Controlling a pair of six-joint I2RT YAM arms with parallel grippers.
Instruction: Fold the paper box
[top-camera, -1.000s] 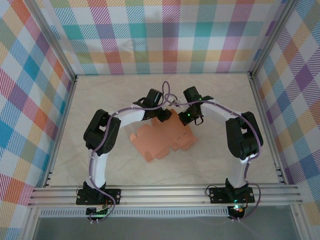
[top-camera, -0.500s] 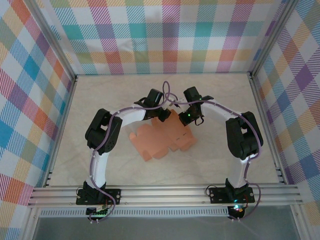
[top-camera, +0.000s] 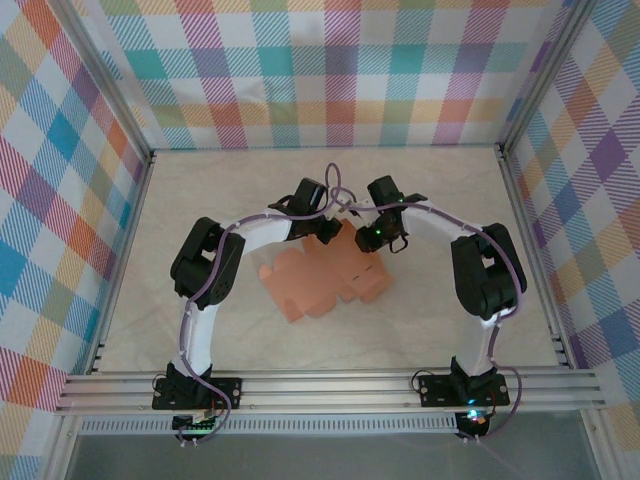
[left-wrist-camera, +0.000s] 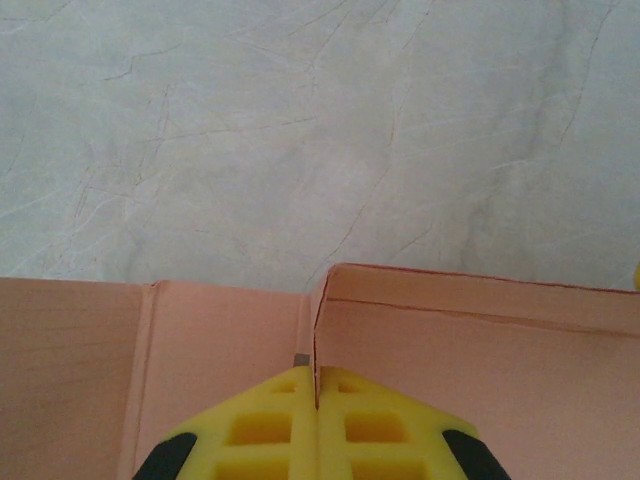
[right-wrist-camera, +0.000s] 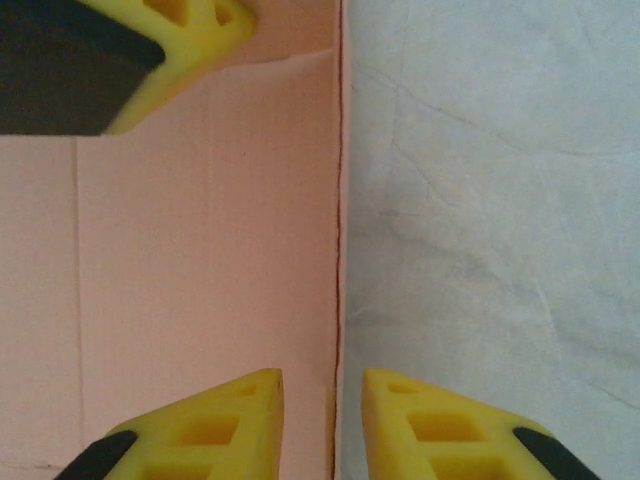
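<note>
The table (top-camera: 200, 200) is ringed by plaid walls (top-camera: 330, 70). The salmon paper box (top-camera: 325, 280) is laid mostly flat, one raised flap pinched by the left gripper (left-wrist-camera: 317, 385). Its edge is straddled by the right gripper (right-wrist-camera: 322, 400), fingers apart.

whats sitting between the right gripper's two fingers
The edge of the paper box runs through the open gap of the right gripper, seen in the right wrist view.

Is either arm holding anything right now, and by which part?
The left gripper pinches the box by the edge of a raised flap. The right gripper has its jaws open astride a card edge and holds nothing.
</note>
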